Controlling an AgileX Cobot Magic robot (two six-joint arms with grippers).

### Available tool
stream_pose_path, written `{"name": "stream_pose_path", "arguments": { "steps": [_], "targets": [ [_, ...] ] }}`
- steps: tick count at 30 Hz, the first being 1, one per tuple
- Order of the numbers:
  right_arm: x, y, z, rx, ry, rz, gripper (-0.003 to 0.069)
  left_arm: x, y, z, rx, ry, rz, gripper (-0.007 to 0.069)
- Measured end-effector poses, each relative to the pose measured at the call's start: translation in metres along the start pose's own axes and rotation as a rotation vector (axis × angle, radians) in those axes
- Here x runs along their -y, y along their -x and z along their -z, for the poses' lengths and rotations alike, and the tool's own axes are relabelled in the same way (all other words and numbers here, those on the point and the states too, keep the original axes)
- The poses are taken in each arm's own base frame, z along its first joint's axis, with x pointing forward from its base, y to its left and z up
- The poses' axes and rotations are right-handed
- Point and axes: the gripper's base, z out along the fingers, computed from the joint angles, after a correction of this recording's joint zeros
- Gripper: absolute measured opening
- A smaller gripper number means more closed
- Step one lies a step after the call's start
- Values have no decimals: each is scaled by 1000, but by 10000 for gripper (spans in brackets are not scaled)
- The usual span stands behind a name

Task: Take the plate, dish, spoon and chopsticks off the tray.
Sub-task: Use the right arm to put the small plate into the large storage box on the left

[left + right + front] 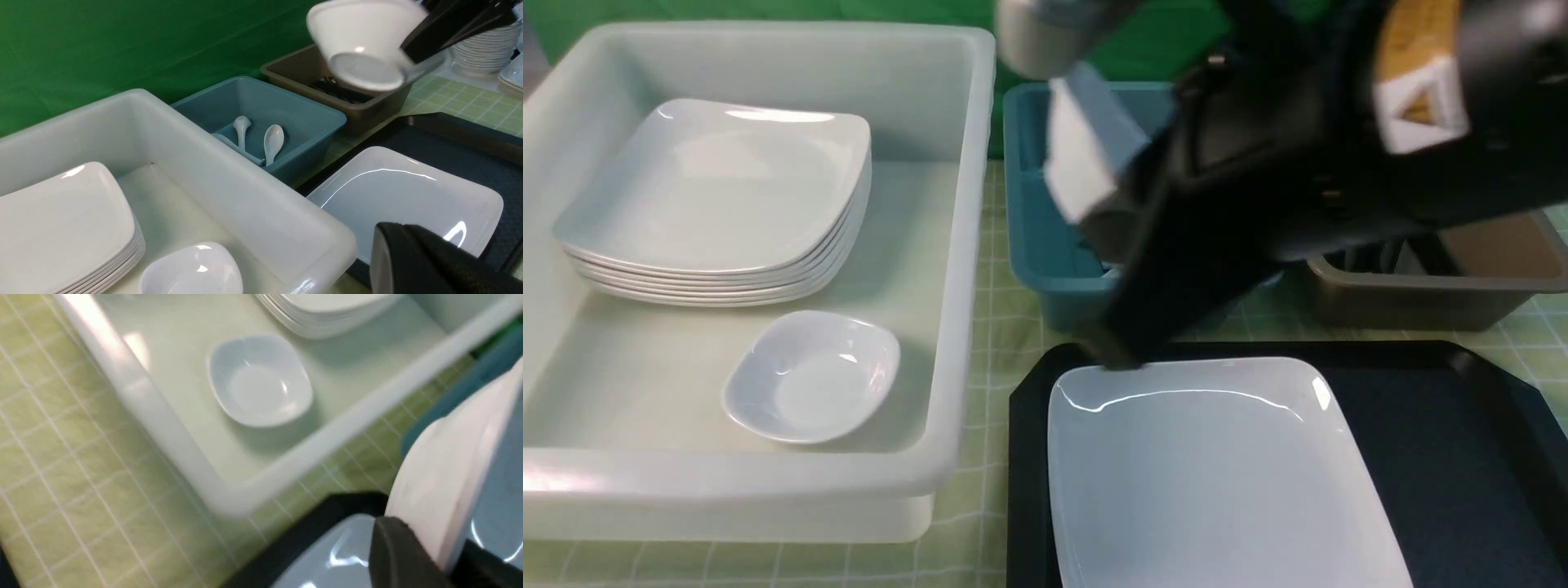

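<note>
**Near field.** The large glossy white rounded-square plate point(1217, 482) lies flat on the black rectangular plastic tray point(1462, 457), toward the tray's left side, and is not yet cleared. The left end effector point(388, 241) is raised well above the desk with its jaws fully closed and nothing in them. No spoon or chopsticks show on the part of the tray in view.

**Middle field.** On the green checked desk point(980, 506), left of the tray, stands a large translucent white plastic tub point(968, 204). It holds a stack of matching white plates point(719, 196) and a second small white dish point(813, 376).

**Raised, further back.** The right end effector point(412, 47) is pinched almost closed on the rim of the small glossy white bowl-like dish point(363, 45). The dish is carried tilted in the air, off the tray, near the tray's far left corner.

**Far field.** A teal plastic bin point(314, 118) contains white soup spoons point(273, 139). A brown plastic bin point(294, 65) contains dark sticks point(335, 87), probably the chopsticks, though they are too blurred to be sure.

**Risks noted.**
- The dish is gripped by its rim only, and it is glossy and tilted. A quick swing could let it pivot or slip free over the tray or desk.
- If it is carried low toward the tub, it could strike the tub's right wall.
- If it is released from a height, it could land on the second dish and chip or bounce.
- The plate is wide, shallow and flush on the tray, so it offers little edge to grasp and may slide rather than lift.
- The two arms work close together here, so contact between them is possible.
</note>
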Motion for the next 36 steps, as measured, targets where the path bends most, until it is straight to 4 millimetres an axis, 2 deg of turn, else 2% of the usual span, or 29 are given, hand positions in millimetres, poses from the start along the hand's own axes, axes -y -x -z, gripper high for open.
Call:
{"name": "stream_pose_path", "arguments": {
  "steps": [2,3,4,7,9,12,15,17,20,23,27,30,32,36],
  "targets": [
    [-7,9,-26,-5,36,26,56,0,1,0,7,-1,1,4],
    [-12,15,-45,-18,61,37,56,0,1,0,7,-1,1,4],
    [-12,18,-47,-10,64,44,56,0,1,0,7,-1,1,4],
    [-25,37,-105,-34,112,97,56,0,1,0,7,-1,2,4],
    [-27,43,-118,-31,114,110,56,0,1,0,7,-1,2,4],
    [-33,55,-161,-36,117,143,56,0,1,0,7,-1,4,4],
    [-40,52,-201,-79,120,187,56,0,1,0,7,-1,4,4],
    [-43,48,-219,-98,122,196,56,0,1,0,7,-1,3,4],
    [-48,34,-253,-148,113,219,56,0,0,0,6,-1,2,4],
    [-49,25,-273,-175,93,240,59,0,0,0,6,-1,2,4],
    [-48,27,-276,-151,69,259,78,0,0,0,6,-1,2,4],
    [-47,27,-279,-142,54,271,124,0,0,0,6,-1,2,4],
    [-46,24,-283,-152,46,279,179,0,0,0,6,-1,2,4],
    [-45,22,-284,-163,40,287,338,0,0,0,6,-2,1,4]
  ]
}}
